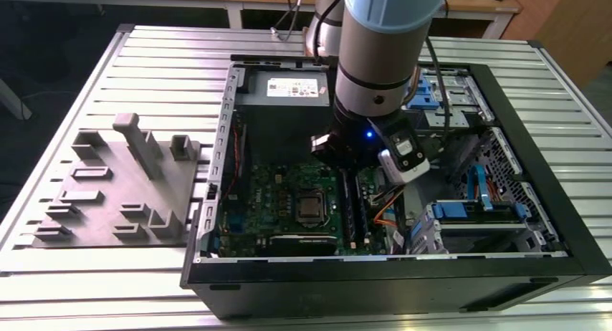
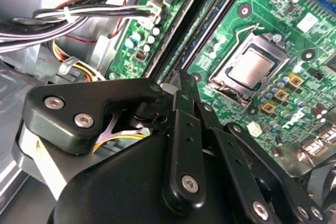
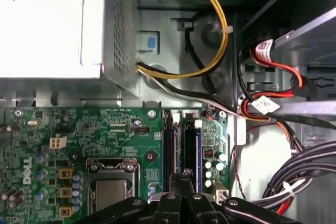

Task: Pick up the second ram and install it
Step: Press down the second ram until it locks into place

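The black, link-armed pincer (image 3: 181,178) stood with its fingertips drawn together, low over the long black memory slots (image 3: 169,150) of the green motherboard (image 1: 287,195). A dark blue-green memory stick (image 3: 190,148) sat on edge in the slot lane directly beyond the fingertips; whether they gripped its near end could not be told. Beside the slots lay the square, metal-framed processor socket (image 2: 251,70). The grey perforated power-supply box (image 3: 68,30) sat beyond the board, yellow and black cables (image 3: 210,40) curving past it, all inside the open black computer case (image 1: 555,223).

Matt black end effector (image 2: 181,85); perforated grey metal power supply (image 3: 123,30).
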`<state>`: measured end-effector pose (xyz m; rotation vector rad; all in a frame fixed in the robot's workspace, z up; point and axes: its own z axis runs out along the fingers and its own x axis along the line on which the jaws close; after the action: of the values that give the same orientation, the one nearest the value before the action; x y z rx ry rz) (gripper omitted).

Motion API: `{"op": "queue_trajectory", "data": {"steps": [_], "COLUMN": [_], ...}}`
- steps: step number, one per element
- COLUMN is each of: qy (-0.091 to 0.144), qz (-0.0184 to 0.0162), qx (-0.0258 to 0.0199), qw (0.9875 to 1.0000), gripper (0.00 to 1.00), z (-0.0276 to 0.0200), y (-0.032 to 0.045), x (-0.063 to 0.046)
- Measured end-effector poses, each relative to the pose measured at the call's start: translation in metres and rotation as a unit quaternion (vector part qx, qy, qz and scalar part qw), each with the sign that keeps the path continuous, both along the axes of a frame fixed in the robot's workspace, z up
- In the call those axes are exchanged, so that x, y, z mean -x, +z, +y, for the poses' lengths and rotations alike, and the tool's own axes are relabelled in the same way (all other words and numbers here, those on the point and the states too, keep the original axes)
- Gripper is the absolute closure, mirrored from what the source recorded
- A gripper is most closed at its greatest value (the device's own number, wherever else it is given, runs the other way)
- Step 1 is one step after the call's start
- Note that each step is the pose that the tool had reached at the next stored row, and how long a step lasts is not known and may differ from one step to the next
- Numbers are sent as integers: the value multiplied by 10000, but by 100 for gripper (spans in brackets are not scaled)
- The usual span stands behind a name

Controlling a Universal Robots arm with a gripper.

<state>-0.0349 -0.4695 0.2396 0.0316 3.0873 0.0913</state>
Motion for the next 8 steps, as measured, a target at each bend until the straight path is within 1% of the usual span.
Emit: {"op": "queue_trajectory", "data": {"steps": [5,6,8], "qy": [0,0,0], "qz": [0,0,0], "qx": [0,0,0], "qw": [10000,10000,10000], "gripper": [93,93,93], "z": [46,71,97], "y": [0,0,-1], "x": [0,0,0]}}
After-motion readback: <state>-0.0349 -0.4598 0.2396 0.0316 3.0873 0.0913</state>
